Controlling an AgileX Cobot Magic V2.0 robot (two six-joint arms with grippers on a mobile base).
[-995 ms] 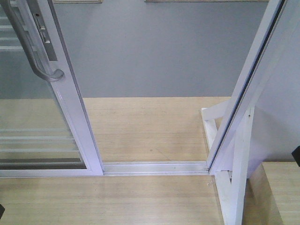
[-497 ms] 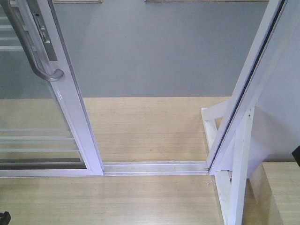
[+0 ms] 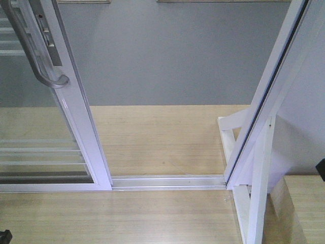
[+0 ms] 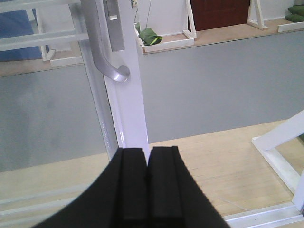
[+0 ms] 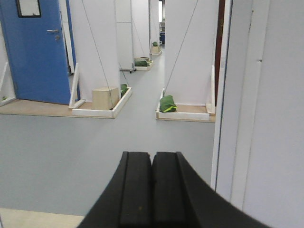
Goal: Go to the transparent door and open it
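Pressing pad to pad, the left gripper [image 4: 147,183] holds nothing; fingers [image 4: 130,185] sealed, aimed at the door [image 4: 127,95] stile just ahead, below the handle [image 4: 102,45]. Probably a blunt pusher stance, not a grasp. Right gripper [image 5: 152,190] likewise closed and empty, pointing through the gap toward the blue door [image 5: 40,52] down the corridor, the post [image 5: 237,104] at its right.

Front view: door at left, its stile foot standing at the left end of the track [image 3: 167,182]; handle at the top left. Post with brace [image 3: 256,168] at the track's right end. Gap between already wide; door looks open, or nearly.
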